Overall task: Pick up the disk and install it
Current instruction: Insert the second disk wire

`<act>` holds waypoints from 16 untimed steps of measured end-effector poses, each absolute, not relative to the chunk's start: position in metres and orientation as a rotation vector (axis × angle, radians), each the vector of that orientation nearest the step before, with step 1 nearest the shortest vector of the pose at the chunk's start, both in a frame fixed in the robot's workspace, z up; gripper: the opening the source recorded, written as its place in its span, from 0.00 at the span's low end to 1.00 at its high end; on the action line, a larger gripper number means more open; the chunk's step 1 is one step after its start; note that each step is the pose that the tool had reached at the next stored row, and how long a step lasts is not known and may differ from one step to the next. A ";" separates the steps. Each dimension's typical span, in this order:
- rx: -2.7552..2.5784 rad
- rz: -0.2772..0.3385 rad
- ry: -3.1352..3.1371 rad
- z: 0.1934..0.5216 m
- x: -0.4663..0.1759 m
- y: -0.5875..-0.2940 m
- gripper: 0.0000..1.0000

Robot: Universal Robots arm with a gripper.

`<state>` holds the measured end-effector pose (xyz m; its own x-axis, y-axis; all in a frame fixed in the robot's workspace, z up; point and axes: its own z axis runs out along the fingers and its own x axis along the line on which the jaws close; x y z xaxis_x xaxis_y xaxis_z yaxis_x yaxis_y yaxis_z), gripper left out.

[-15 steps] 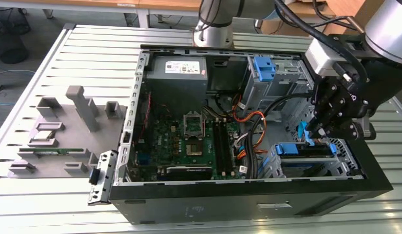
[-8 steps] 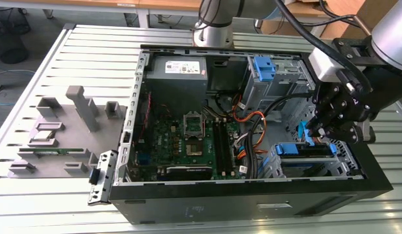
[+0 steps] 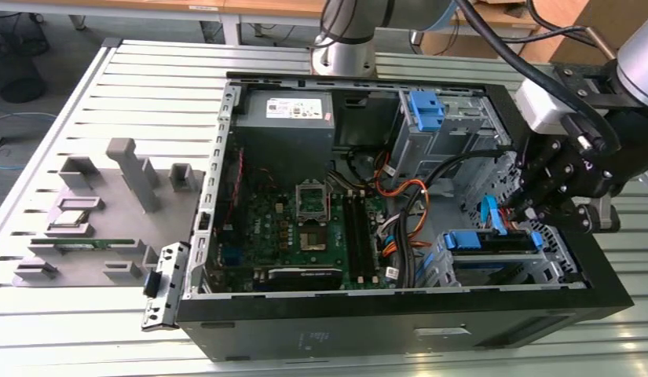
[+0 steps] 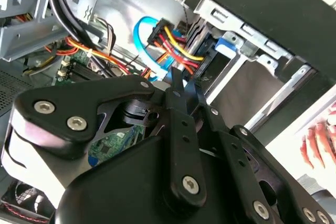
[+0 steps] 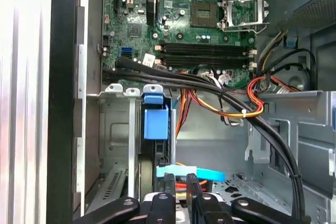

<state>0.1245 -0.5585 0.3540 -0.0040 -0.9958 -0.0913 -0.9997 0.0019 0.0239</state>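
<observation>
Disk point(image 3: 489, 239) sits in the lower drive cage point(image 3: 559, 259) of the open case point(image 3: 408, 330), at the exterior view's right, blue carrier front showing. In the first wrist view its blue carrier point(image 5: 156, 124) stands between the cage's metal rails.

Exterior view, left to right:
- Slatted metal bench point(image 3: 135, 78).
- Gray fixture point(image 3: 114, 196) on the bench, holding a square chip point(image 3: 78, 206) and a green memory stick point(image 3: 93, 245).
- Loose black-and-silver bracket point(image 3: 164, 284) lying against the case's left corner.
- Case lying on its side, lid off. Green motherboard point(image 3: 302, 228) inside, power supply point(image 3: 287, 110) above it.
- Black, orange and red cables point(image 3: 408, 196) run from the board toward the cages.
- Tall blue bracket point(image 3: 426, 110) on the upper cage.
- Light blue cable point(image 3: 489, 214) just above the disk.
- Claw point(image 3: 528, 214) hangs over the case's right side, just above and beside the disk, near the blue cable. No contact with the disk visible.

Claw point(image 5: 181, 182) tip points into the bay beside the carrier in the first wrist view, a blue cable point(image 5: 197, 173) just past it. Claw point(image 4: 181, 85) in the second wrist view aims at red-yellow wires point(image 4: 176, 45) and the cage.

Claw state: slightly apart.
</observation>
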 end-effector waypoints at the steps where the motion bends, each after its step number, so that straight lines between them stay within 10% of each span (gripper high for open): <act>1: -2.182 0.126 2.190 0.354 0.126 -0.559 0.24; 16: -2.174 0.126 2.197 0.352 0.135 -0.571 0.24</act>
<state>0.1350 -0.5711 0.3522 -0.0117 -0.9958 -0.0912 -0.9997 0.0096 0.0239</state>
